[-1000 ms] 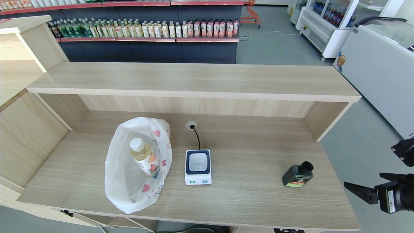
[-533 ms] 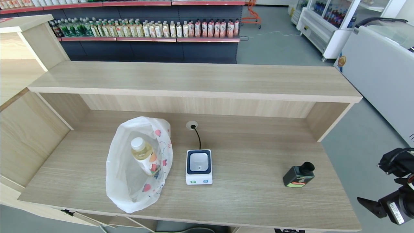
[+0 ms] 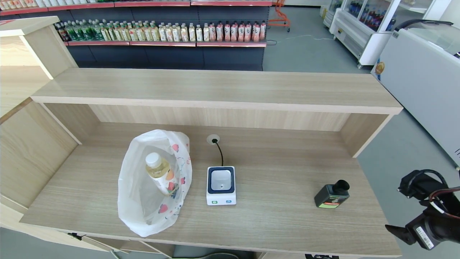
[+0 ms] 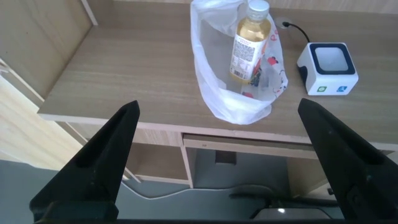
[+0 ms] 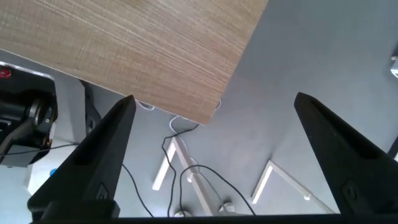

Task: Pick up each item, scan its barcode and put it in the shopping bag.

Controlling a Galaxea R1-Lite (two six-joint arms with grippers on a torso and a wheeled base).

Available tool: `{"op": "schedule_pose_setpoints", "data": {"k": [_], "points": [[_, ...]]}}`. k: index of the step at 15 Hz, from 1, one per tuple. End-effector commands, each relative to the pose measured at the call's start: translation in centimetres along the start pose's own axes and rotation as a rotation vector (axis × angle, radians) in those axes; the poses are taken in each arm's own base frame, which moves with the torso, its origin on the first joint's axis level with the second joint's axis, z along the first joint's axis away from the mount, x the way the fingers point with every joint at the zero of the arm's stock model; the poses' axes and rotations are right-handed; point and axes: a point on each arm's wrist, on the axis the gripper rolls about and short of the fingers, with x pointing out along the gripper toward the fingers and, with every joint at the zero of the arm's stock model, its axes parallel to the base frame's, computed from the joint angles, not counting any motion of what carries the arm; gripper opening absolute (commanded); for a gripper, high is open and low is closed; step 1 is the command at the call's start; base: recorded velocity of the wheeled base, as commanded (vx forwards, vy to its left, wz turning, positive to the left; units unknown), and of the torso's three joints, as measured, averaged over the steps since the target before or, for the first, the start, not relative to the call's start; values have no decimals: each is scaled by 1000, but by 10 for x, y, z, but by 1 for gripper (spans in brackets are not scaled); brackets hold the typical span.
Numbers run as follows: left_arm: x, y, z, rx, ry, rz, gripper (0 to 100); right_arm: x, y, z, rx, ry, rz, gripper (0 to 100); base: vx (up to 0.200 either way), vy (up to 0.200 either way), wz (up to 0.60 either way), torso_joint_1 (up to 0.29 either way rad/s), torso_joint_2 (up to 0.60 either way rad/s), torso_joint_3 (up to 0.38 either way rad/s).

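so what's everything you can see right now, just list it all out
counter: one, light wood, in front of the robot
shopping bag: one, white with coloured prints, counter's left part, mouth open
drink bottle: one, yellow with white cap, inside the bag
scanner: one, white with dark blue frame, middle of counter
cable: one, black, from scanner to a hole behind it
dark bottle: one, dark green with black cap, counter's right part
shelf bottles: many, green, yellow, pink, on the shelf behind
freezers: two, white, far right
left gripper: black, jaws open, off the counter's near edge
right gripper: black, jaws open, beyond the counter's right corner
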Motion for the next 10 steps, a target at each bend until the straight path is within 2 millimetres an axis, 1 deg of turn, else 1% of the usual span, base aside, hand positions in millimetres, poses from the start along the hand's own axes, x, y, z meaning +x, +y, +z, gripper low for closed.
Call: {"op": "schedule_pose_setpoints", "data": {"k": [1, 4, 8, 10], "points": [[0, 0, 0, 0, -1, 0, 100, 26, 4, -1, -3, 34, 79, 100, 0, 0, 0, 0, 0, 0], [0, 0, 0, 0, -1, 0, 100, 50, 6, 7, -16, -5, 138, 100, 0, 0, 0, 0, 0, 0], [0, 0, 0, 0, -1, 0, 100, 69, 11, 24, -46, -80, 175, 100, 0, 0, 0, 0, 0, 0], [0, 0, 0, 0, -1, 0, 100, 75, 15, 31, -64, -103, 204, 100, 0, 0, 0, 0, 0, 0]]}}
